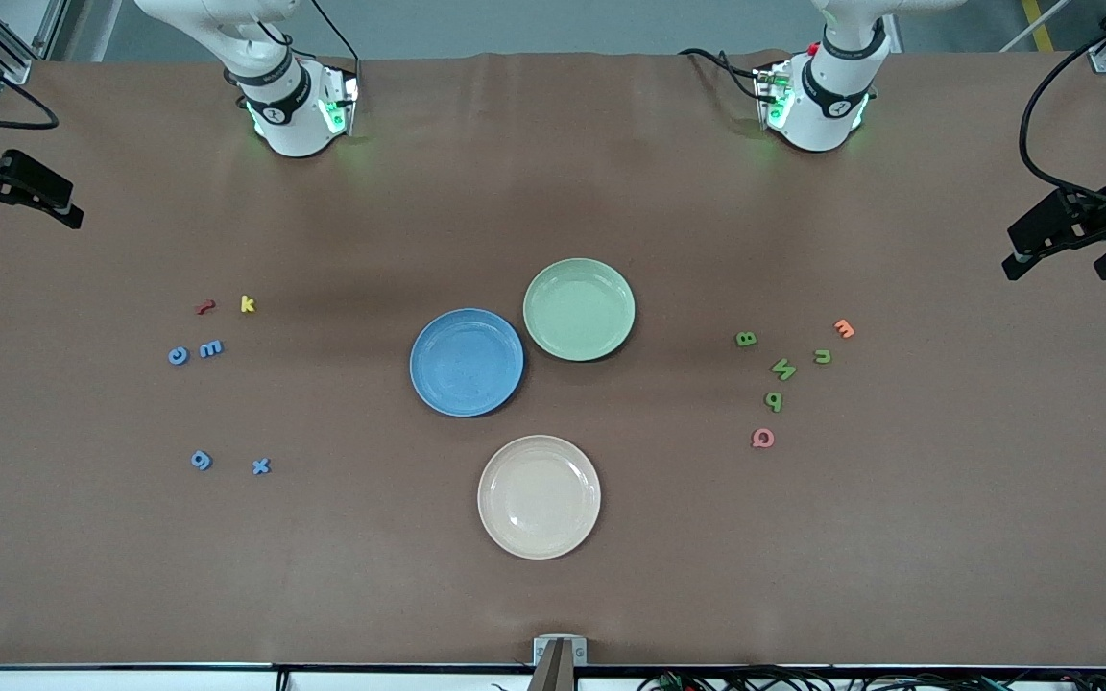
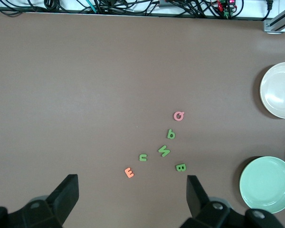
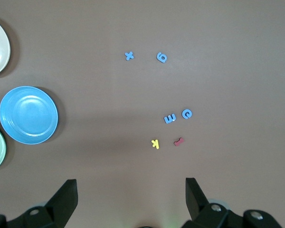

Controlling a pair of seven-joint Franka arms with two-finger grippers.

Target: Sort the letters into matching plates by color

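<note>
Both claws, left claw (image 2: 132, 197) and right claw (image 3: 131, 199), hang wide open and empty over the surface, while light, stiff blue letters (image 1: 210, 349) and green letters (image 1: 783, 369), lying far from blue plate (image 1: 467, 362) and green plate (image 1: 579, 309), probably want pinching across their flat sides.

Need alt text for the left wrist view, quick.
Four green letters lie scattered on the brown table with an orange letter and a pink letter among them. The left gripper hangs above, jaws open. Green plate and cream plate sit at the edge.
</note>
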